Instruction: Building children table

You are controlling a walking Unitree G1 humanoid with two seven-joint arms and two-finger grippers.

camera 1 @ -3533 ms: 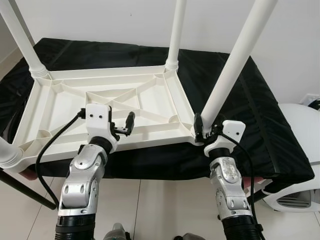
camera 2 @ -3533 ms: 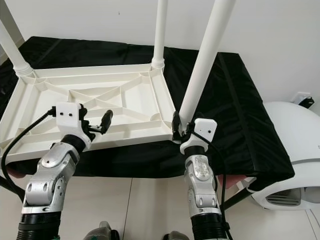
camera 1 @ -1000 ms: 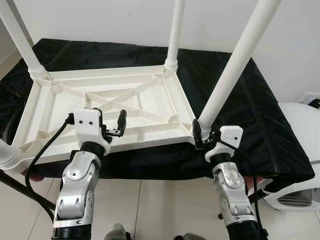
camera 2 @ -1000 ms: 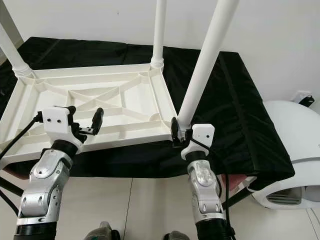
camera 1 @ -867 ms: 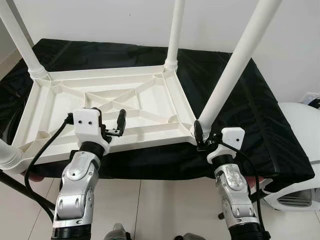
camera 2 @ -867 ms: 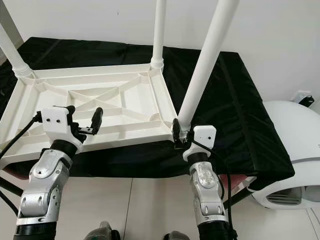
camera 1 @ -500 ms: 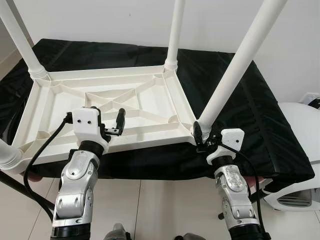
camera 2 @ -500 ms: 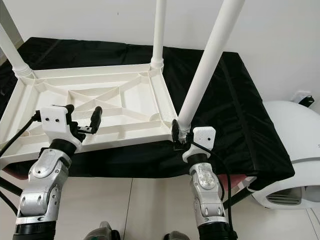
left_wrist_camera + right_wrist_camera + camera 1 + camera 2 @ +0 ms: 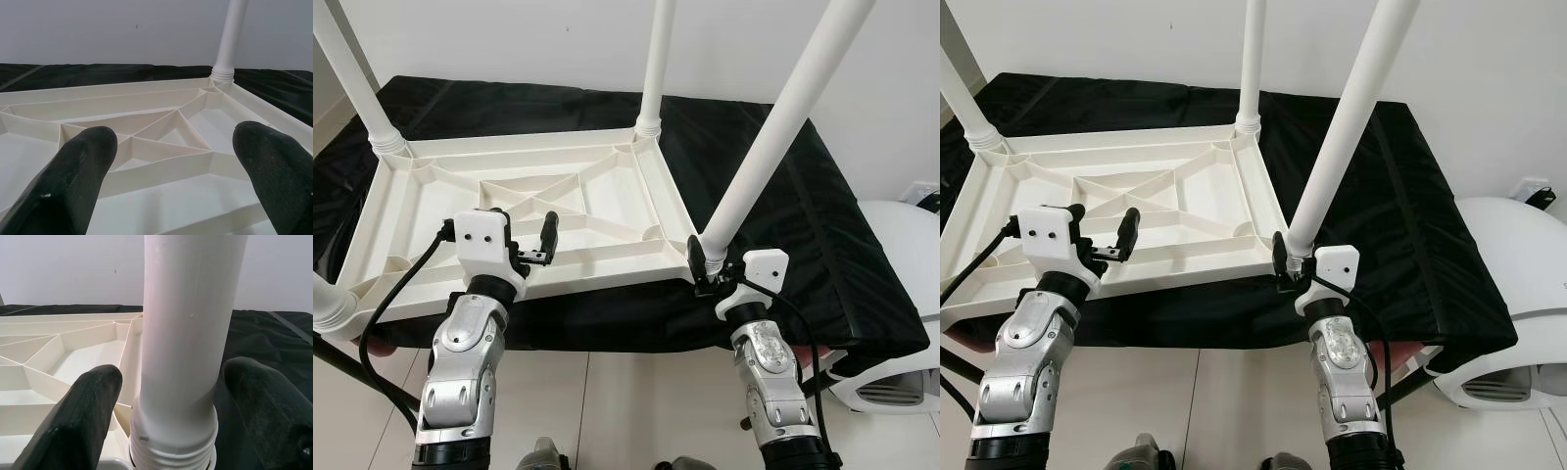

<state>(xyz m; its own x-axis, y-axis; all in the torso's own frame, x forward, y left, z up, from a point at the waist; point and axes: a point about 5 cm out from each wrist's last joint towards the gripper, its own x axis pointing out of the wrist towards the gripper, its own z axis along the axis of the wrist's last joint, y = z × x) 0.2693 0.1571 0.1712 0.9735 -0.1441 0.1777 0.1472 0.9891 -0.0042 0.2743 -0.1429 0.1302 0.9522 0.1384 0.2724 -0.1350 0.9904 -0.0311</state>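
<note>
Black cloth covers the counter [image 9: 803, 196], where the white table [image 9: 509, 201] lies upside down, long side left to right, legs up. Right gripper [image 9: 168, 404] is spread around the near-right leg [image 9: 773, 127]. Left gripper [image 9: 171, 161] is spread over the near edge.

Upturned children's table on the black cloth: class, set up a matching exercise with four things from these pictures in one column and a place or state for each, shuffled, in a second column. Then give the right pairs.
Things
1. left tool
2. right tool
3. far table leg
4. black cloth

Places or states
A. spread under the white tabletop
B. open, over the ribbed underside
C. stands in the far corner socket by the wall
D. open, a finger on each side of the near right leg

Pairs: 1-B, 2-D, 3-C, 4-A
</note>
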